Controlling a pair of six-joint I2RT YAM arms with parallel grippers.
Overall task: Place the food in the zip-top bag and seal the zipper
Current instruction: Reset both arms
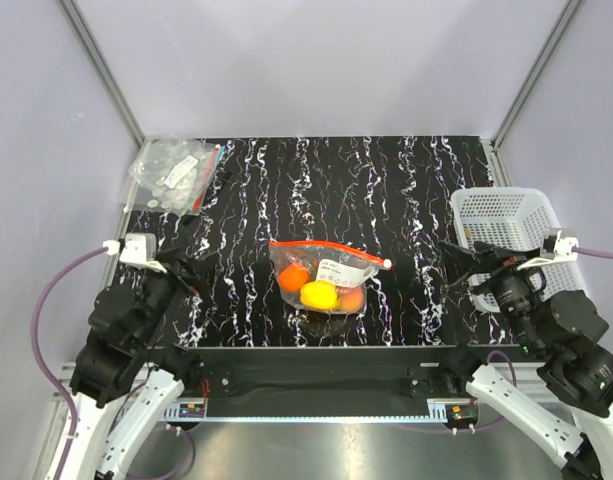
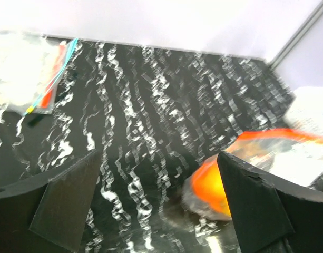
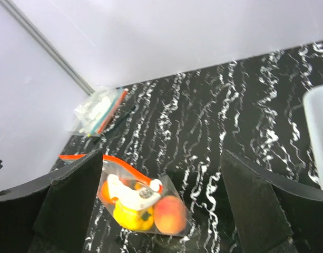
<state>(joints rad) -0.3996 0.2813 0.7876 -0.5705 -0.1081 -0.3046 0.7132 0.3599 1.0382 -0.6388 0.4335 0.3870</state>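
Left fingers (image 2: 66, 205) and right fingers (image 3: 71, 205) gape empty, food (image 1: 319, 294) inside the zip-top bag (image 1: 361, 263).

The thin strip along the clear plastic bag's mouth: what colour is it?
The thin strip is red-orange, with a small white tip; clearest in the top external view.

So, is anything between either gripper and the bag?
Nothing visible: only table separates the bag from the left gripper and right gripper. The basket and far-left packet sit off both paths.

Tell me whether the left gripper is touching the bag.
Apart. The top view shows bare table between the left gripper and the bag.
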